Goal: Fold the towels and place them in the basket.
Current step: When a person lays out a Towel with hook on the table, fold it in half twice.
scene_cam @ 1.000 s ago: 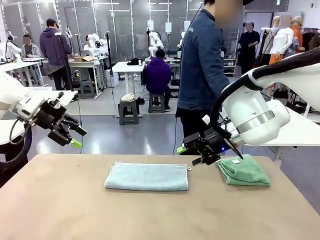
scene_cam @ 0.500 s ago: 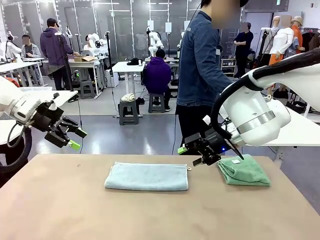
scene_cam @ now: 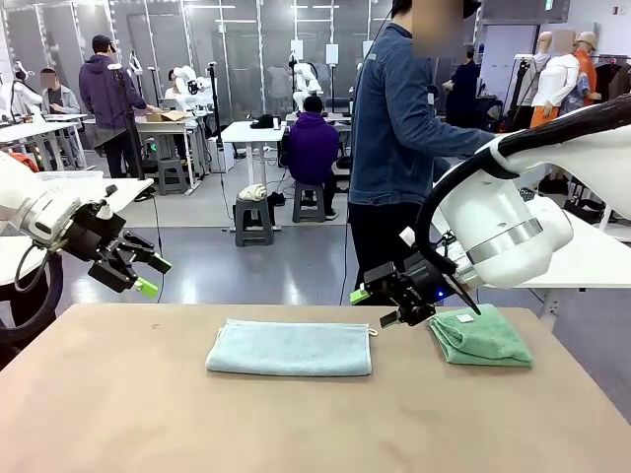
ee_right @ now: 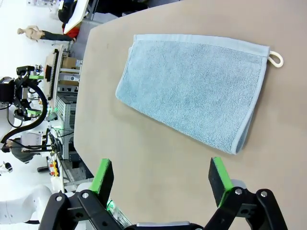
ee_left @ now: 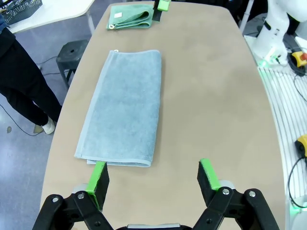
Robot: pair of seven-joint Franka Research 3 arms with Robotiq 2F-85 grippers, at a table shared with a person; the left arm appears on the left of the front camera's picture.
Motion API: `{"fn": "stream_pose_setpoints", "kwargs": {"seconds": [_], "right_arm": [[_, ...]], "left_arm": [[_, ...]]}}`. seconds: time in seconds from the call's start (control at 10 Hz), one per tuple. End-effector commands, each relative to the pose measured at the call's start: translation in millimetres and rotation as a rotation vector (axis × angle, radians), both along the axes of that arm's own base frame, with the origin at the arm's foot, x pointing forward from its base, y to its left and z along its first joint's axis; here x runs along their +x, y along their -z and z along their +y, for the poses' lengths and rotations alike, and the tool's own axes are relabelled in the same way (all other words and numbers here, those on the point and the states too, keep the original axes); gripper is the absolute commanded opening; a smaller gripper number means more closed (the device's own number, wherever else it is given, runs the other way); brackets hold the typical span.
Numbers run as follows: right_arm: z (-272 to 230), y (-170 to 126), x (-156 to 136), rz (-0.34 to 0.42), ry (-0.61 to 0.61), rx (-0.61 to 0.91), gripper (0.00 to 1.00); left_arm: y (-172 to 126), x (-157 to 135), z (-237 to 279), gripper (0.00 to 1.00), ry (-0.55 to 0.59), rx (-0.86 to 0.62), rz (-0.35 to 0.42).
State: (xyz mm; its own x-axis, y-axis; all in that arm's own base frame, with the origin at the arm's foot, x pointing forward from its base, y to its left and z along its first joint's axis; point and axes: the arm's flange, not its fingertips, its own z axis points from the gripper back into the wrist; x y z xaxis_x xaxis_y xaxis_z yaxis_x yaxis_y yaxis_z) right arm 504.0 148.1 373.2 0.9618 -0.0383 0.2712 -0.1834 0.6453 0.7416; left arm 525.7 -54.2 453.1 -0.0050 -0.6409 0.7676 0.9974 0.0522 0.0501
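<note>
A pale blue-grey towel (scene_cam: 290, 348) lies folded flat at the table's middle, its loop at the far right corner; it also shows as the long towel (ee_left: 123, 108) and the towel (ee_right: 194, 88) in the wrist views. A mint green towel (scene_cam: 480, 336) with a white tag lies folded to its right, seen too as the green towel (ee_left: 129, 17). My right gripper (scene_cam: 380, 307) hovers open well above the table between the two towels, holding nothing. My left gripper (scene_cam: 148, 276) hangs open and empty in the air beyond the table's left far corner. A dark mesh basket (ee_left: 21, 8) sits on a white side table.
A person in a denim jacket (scene_cam: 399, 128) stands at the far side, behind the right gripper. A white side table (scene_cam: 592, 258) stands past the table's right edge. Bare tabletop (scene_cam: 296, 424) spreads in front of the towels.
My left arm has barely moved, its gripper staying open. The person at the far side has turned a little. The right arm and both towels have not moved.
</note>
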Motion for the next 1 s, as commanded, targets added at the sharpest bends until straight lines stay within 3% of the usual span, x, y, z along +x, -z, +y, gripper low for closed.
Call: {"fn": "stream_pose_setpoints", "kwargs": {"seconds": [0.0, 0.2, 0.5, 0.9], "right_arm": [[1, 1, -1, 0.001, 0.013, -0.009, 1.0], [0, 0, 0, 0.0, 0.0, 0.0, 1.0], [24, 9, -4, 0.019, 0.048, -0.13, 1.0], [33, 26, 15, 0.056, 0.144, -0.208, 1.0]], "left_arm": [[-2, -1, 0, 0.94, 0.0, -0.001, -0.005], [-2, -1, 0, 0.94, 0.0, -0.001, -0.005], [-2, -1, 0, 0.94, 0.0, -0.001, -0.005], [-2, -1, 0, 0.94, 0.0, -0.001, -0.005]]}}
